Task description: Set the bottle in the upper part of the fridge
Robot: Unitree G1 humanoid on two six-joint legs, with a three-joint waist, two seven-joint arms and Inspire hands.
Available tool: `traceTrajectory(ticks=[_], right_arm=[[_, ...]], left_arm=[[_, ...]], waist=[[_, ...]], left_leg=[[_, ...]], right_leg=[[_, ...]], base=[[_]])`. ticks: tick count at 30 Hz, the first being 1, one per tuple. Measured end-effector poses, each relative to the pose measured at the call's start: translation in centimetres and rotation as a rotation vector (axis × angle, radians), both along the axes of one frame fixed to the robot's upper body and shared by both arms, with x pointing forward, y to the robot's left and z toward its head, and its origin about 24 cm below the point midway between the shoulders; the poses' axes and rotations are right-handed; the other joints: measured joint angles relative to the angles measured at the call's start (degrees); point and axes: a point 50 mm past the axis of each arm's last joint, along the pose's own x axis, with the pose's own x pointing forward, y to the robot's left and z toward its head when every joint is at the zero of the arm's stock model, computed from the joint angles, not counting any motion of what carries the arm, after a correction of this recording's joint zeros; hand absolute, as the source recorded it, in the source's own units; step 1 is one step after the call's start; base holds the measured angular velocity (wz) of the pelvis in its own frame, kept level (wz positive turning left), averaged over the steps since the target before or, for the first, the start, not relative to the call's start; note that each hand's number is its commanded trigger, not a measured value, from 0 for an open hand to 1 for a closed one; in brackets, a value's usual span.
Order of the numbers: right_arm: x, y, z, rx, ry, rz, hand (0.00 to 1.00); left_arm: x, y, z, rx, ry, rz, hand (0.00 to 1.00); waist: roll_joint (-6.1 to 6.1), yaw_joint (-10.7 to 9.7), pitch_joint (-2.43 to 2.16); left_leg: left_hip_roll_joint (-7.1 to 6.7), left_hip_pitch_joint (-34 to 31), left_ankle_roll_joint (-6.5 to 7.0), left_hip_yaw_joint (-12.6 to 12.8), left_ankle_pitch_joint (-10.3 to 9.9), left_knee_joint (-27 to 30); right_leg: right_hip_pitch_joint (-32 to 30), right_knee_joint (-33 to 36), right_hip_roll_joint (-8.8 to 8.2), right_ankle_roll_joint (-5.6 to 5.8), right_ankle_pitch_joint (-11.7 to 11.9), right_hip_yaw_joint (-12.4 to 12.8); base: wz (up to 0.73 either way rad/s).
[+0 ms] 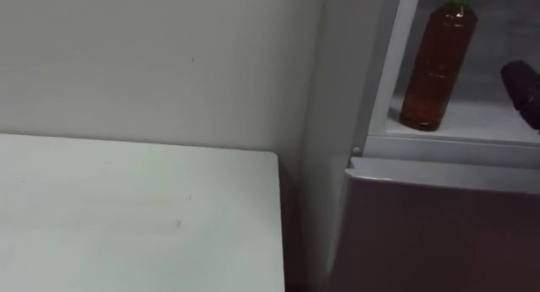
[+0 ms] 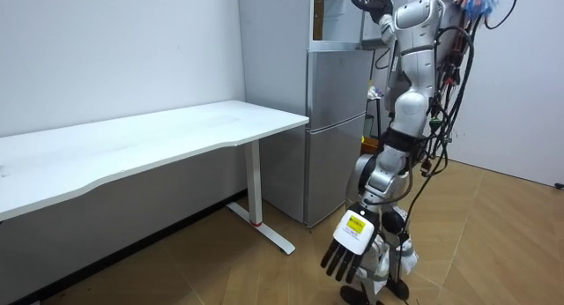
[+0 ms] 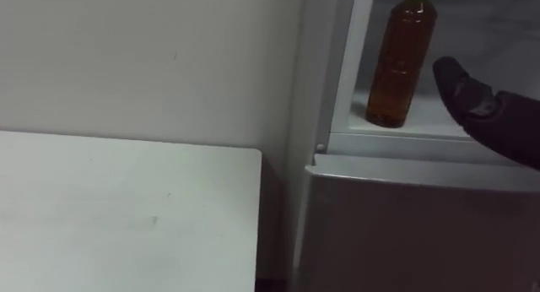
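A brown bottle [image 1: 434, 64] with a green cap stands upright on the white floor of the open upper fridge compartment [image 1: 483, 115], near its left wall. My right hand [image 3: 498, 115] is raised just to the right of the bottle [image 3: 401, 64], fingers straight, a small gap apart from it. The room view has me standing in front of the fridge [image 2: 335, 120], with the right hand [image 2: 374, 3] up at the top compartment beside the bottle [image 2: 318, 14]. My left hand [image 2: 351, 248] hangs low at my side, fingers relaxed.
A white table [image 1: 126, 208] stands to the left of the fridge, against the wall, with a narrow gap between them. The lower fridge door [image 1: 439, 233] is closed below the open compartment.
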Motion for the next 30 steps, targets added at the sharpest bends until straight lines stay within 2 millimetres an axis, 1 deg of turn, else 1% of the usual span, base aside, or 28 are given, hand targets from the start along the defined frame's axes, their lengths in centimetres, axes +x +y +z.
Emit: traceTrajectory(ticks=[1, 2, 7, 11, 15, 17, 20, 21, 22, 24, 26, 27, 28, 29, 30], right_arm=[[-0.1, 0.0, -0.1, 0.036, 0.009, 0.066, 0.0], [-0.1, 0.1, -0.5, 0.074, 0.026, 0.132, 0.0], [0.0, 0.3, -1.5, 0.188, 0.054, 0.322, 0.0], [0.1, 1.1, -2.8, 0.35, 0.03, 0.502, 0.0], [0.1, 1.9, -4.1, 0.407, 0.041, 0.622, 0.0], [0.7, 2.3, -5.6, 0.469, 0.074, 0.692, 0.0], [0.7, 2.4, -7.1, 0.549, 0.108, 0.728, 0.0], [0.7, 2.5, -7.5, 0.556, 0.115, 0.734, 0.0], [0.6, 2.6, -8.2, 0.57, 0.137, 0.741, 0.0], [0.2, 2.9, -9.3, 0.583, 0.178, 0.751, 0.0], [0.0, 2.7, -11.2, 0.617, 0.217, 0.752, 0.0], [0.1, 2.6, -11.7, 0.637, 0.227, 0.749, 0.0], [0.0, 2.3, -12.9, 0.668, 0.254, 0.733, 0.0], [-0.1, 2.0, -13.8, 0.694, 0.271, 0.722, 0.0], [-0.1, 2.0, -14.2, 0.71, 0.271, 0.725, 0.0]], left_arm=[[0.3, 0.0, 0.0, -0.001, -0.012, -0.004, 0.0], [0.4, 0.0, 0.0, -0.001, -0.02, -0.007, 0.0], [0.5, -0.4, -0.2, -0.012, -0.022, -0.015, 0.0], [0.6, -0.9, -0.3, -0.024, -0.018, -0.045, 0.0], [1.2, -1.4, -0.5, -0.042, -0.033, -0.086, 0.0], [1.5, -1.7, -0.6, -0.055, -0.034, -0.119, 0.0], [2.2, -2.2, -0.7, -0.07, -0.044, -0.154, 0.0], [2.3, -2.2, -0.8, -0.072, -0.044, -0.161, 0.0], [2.3, -2.4, -0.8, -0.076, -0.043, -0.164, 0.0], [2.2, -2.5, -0.8, -0.081, -0.042, -0.168, 0.0], [2.4, -2.7, -0.9, -0.083, -0.049, -0.169, 0.0], [2.5, -2.7, -0.9, -0.084, -0.049, -0.169, 0.0], [2.6, -2.7, -0.9, -0.085, -0.049, -0.169, 0.0], [2.8, -2.8, -0.9, -0.086, -0.054, -0.17, 0.0], [2.9, -2.8, -0.9, -0.087, -0.056, -0.171, 0.0]], waist=[[0.38, -0.07, 0.03], [0.7, 0.03, -0.07], [1.96, 0.09, -0.03], [2.19, 0.32, 0.09], [2.58, 0.55, 0.19], [2.7, 0.96, 0.33], [3.09, 1.85, 0.3], [3.18, 1.95, 0.34], [3.42, 1.98, 0.35], [3.9, 1.94, 0.28], [4.43, 1.75, 0.19], [4.52, 1.73, 0.12], [4.71, 1.69, 0.03], [4.94, 1.71, 0.02], [5.0, 1.81, 0.1]], left_leg=[[0.02, -0.02, 0.0, 0.08, 0.0, 0.01], [0.08, 0.04, 0.0, 0.3, 0.0, 0.01], [0.22, 0.04, -0.01, 1.1, 0.02, 0.11], [0.25, -0.01, 0.0, 1.49, -0.01, 0.08], [0.27, 0.3, -0.01, 1.66, -0.03, 0.08], [0.46, 0.23, -0.09, 2.33, -0.18, 0.01], [0.64, -0.6, -0.02, 2.75, -0.58, 0.66], [0.66, -0.65, 0.0, 2.79, -0.62, 0.75], [0.69, -0.67, 0.03, 2.98, -0.67, 0.91], [0.68, -0.81, 0.06, 3.09, -0.71, 0.94], [0.71, -1.08, 0.06, 3.09, -0.72, 0.88], [0.71, -1.03, 0.06, 3.09, -0.72, 0.83], [0.72, -0.99, 0.02, 3.1, -0.75, 0.72], [0.74, -1.01, 0.0, 3.08, -0.77, 0.63], [0.76, -1.05, -0.01, 3.08, -0.79, 0.57]], right_leg=[[-0.33, 0.02, 0.02, -0.02, 0.04, 0.1], [-0.37, 0.05, 0.04, -0.03, 0.05, 0.24], [-0.84, 0.03, 0.08, -0.05, 0.06, 0.68], [-0.84, -0.13, 0.11, -0.06, 0.0, 1.01], [-0.9, -0.11, 0.21, -0.06, 0.0, 1.31], [-0.98, -0.13, 0.31, -0.08, 0.02, 1.86], [-1.76, -0.11, 0.38, -0.07, 0.02, 2.23], [-1.9, -0.12, 0.39, -0.05, 0.04, 2.24], [-2.12, -0.12, 0.41, -0.04, 0.08, 2.39], [-2.37, -0.03, 0.43, -0.01, 0.1, 2.4], [-2.54, 0.07, 0.53, 0.0, 0.27, 2.41], [-2.49, 0.07, 0.54, 0.0, 0.27, 2.41], [-2.39, 0.08, 0.55, 0.0, 0.27, 2.41], [-2.45, 0.08, 0.55, 0.0, 0.28, 2.38], [-2.47, 0.1, 0.56, -0.01, 0.28, 2.39]], base=[[-0.04], [-0.05], [-0.07], [-0.03], [-0.01], [-0.13], [-0.09], [0.0], [-0.06], [-0.05], [0.0], [0.0], [0.0], [0.0], [0.0]])
